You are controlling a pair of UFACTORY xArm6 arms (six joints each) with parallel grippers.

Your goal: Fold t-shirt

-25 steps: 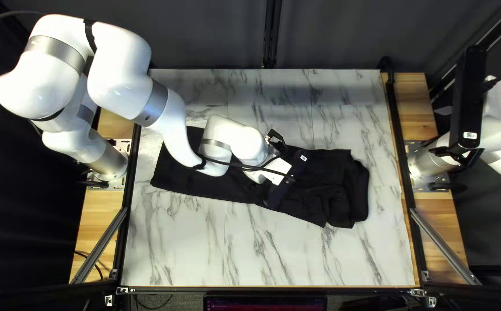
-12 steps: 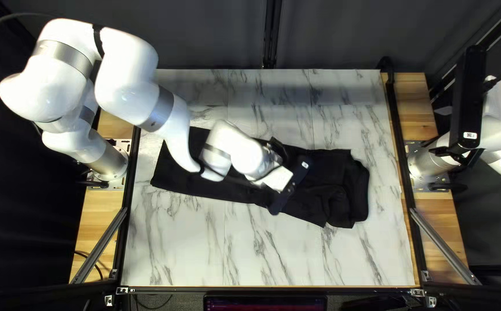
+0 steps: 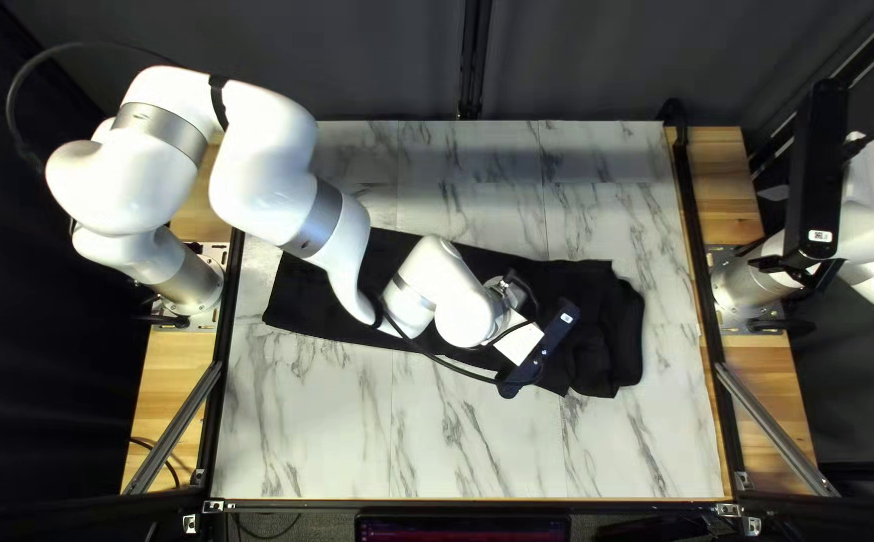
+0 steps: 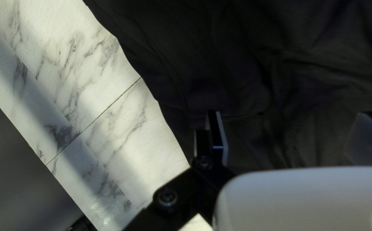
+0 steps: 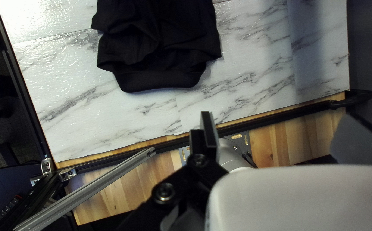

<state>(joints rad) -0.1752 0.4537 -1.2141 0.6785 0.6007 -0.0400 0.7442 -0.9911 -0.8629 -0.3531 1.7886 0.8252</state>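
The black t-shirt (image 3: 321,301) lies as a long folded strip across the marble-patterned table, rumpled at its right part in the top left view. Over that part hangs my left gripper (image 3: 539,349), its fingertips hidden from above. In the left wrist view, dark cloth (image 4: 237,64) fills the space ahead of and beneath my left gripper (image 4: 292,128), whose fingers stand wide apart. My right gripper (image 3: 788,263) is beyond the table's right edge. Seen from the right wrist, the shirt's rounded end (image 5: 164,79) lies ahead, apart from my right gripper (image 5: 280,124), which is open.
Marble tabletop (image 3: 457,442) shows on both long sides of the shirt. Black rails (image 3: 693,231) run along the table's sides, with slanted metal struts (image 3: 773,427) at the near corners. My left arm spans the shirt's left half.
My left arm has swung rightward and toward the table's near edge, carrying its gripper over the cloth. The shirt shows no clear shift, and my right arm has stayed still.
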